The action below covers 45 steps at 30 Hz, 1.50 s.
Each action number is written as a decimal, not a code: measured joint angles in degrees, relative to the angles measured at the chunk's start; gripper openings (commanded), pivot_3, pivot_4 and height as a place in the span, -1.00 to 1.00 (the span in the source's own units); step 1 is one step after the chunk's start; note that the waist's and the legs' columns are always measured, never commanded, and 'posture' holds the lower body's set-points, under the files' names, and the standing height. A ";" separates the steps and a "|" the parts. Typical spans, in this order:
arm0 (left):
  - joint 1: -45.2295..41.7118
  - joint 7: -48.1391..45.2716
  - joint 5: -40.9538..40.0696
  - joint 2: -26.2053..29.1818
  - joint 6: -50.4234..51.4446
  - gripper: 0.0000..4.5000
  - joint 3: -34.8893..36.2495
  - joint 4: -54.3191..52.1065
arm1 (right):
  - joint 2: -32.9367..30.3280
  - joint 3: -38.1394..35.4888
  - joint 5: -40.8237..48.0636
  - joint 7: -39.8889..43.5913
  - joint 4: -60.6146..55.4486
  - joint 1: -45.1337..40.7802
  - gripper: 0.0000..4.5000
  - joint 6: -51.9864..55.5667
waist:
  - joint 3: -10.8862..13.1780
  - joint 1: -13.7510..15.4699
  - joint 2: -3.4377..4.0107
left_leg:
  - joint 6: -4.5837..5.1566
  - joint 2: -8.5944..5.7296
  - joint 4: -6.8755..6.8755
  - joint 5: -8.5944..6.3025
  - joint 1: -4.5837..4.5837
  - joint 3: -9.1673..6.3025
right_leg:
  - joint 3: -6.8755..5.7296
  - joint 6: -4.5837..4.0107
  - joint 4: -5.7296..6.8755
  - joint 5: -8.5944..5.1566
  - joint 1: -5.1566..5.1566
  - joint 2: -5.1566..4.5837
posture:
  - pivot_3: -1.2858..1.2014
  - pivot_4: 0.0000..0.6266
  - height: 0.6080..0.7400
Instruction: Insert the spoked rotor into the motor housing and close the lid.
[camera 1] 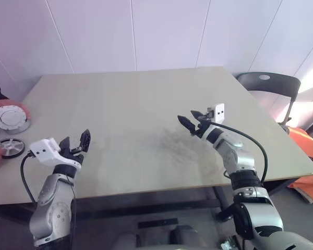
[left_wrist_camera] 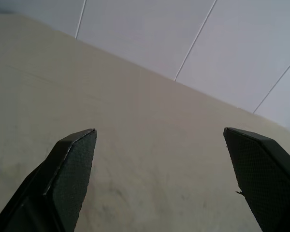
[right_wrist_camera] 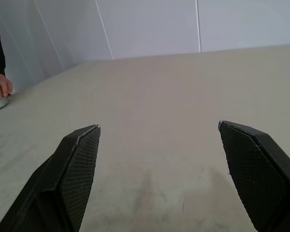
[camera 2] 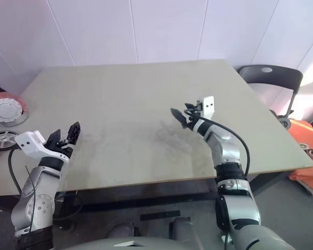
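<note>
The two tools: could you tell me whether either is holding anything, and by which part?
Neither. The left tool and right tool are both open and empty above the table.

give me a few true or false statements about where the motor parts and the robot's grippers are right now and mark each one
1. The lid sits near the table's left edge, with a person's hand on it. True.
2. The spoked rotor is held in the right gripper. False: it lies on the table just nearer than the lid, and that gripper is open and empty.
3. The left gripper is open and holds nothing. True.
4. The lid and rotor lie in the middle of the table between the grippers. False: both are at the far left edge, beyond the left gripper.
5. A dark chair stands past the table's right side. True.
</note>
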 measured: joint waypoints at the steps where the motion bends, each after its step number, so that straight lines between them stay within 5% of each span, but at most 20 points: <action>1: 0.07 -0.11 0.00 -0.01 0.00 0.99 -0.32 -0.29 | 0.00 0.00 -0.02 0.00 0.10 -0.02 0.82 -0.01 | 0.00 0.00 0.00 | 0.00 0.00 0.00 0.00 0.00 0.00 | 0.00 0.00 0.00 0.00 0.00 0.00 | 0.03 -1.00 1.00; 42: -2.00 1.29 -0.31 -1.63 -0.08 0.99 -1.89 -1.32 | -0.05 0.04 -0.51 -2.47 0.76 -0.48 0.82 0.99 | 0.00 -0.05 0.01 | 0.00 -0.02 -0.01 0.00 0.01 0.00 | 0.00 0.00 0.00 0.00 0.00 0.02 | 0.03 -1.00 1.00; 45: -2.01 1.14 -1.21 -1.98 -0.08 1.00 -1.90 -1.32 | -0.05 0.16 -0.03 -1.05 0.22 -0.45 1.00 2.27 | 0.00 -0.05 0.01 | 0.00 -0.02 -0.01 0.00 0.01 0.00 | 0.00 0.00 0.00 0.00 0.00 0.02 | 0.03 -1.00 1.00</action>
